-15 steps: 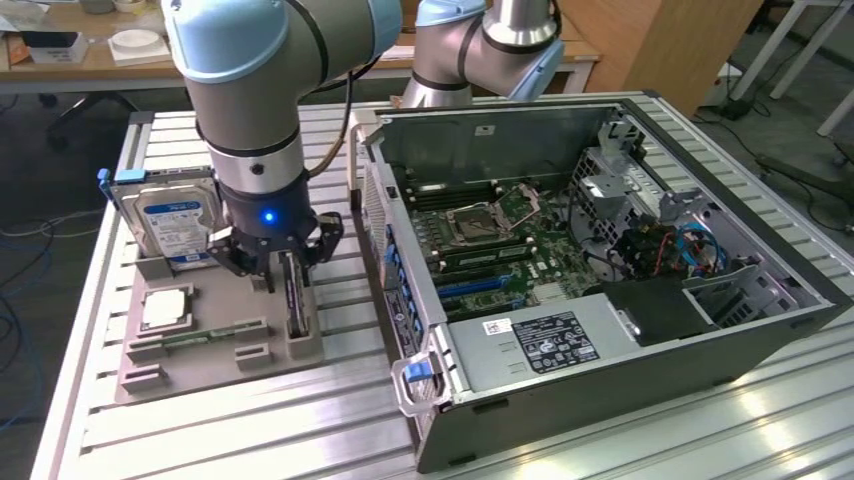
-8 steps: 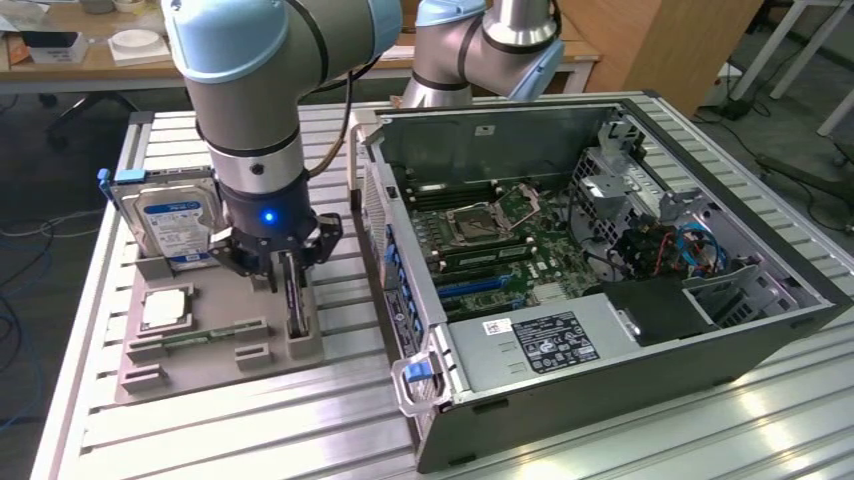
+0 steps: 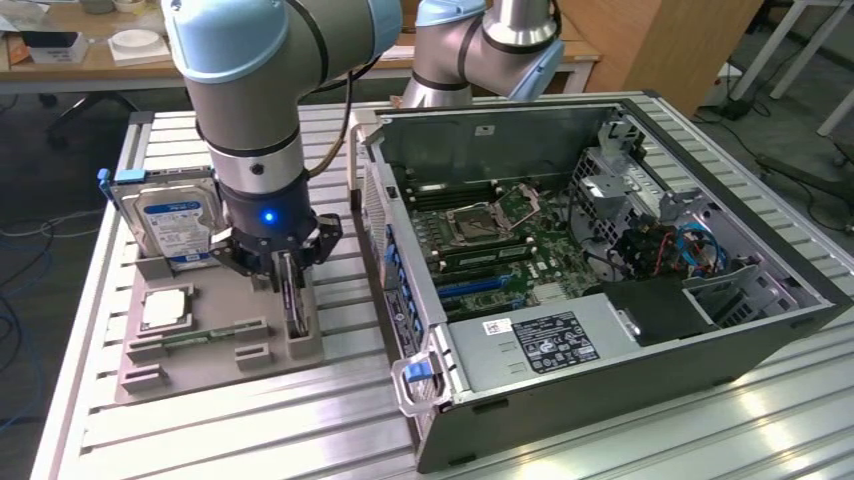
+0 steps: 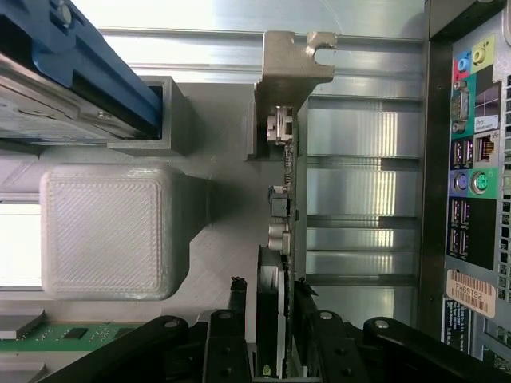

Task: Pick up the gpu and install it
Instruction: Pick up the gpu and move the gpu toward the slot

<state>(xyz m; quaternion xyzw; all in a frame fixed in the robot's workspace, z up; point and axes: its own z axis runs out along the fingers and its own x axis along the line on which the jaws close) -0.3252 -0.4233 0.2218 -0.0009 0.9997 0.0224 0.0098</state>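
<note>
Black claw (image 4: 270, 299) fingers (image 4: 238, 297) are seen straddling the graphics card (image 4: 286, 199), which stands on edge in a grey holder (image 4: 104, 231) beside the open computer case (image 3: 747, 340). Jaws are apart, with a gap visible on the heatsink side. A sound grip probably calls for the card to be centred between the pads and pressed squarely on its flat faces, so that it is not tilted in its slot.

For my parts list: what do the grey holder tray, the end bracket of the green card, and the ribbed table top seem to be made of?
Grey holder tray: probably 3D-printed plastic, matte; fine layer lines show.
Bracket of the green expansion card, the gpu: bare sheet metal, likely steel, dull silver, bent tab.
Ribbed table top: looks like aluminium, brushed, bright reflections.
</note>
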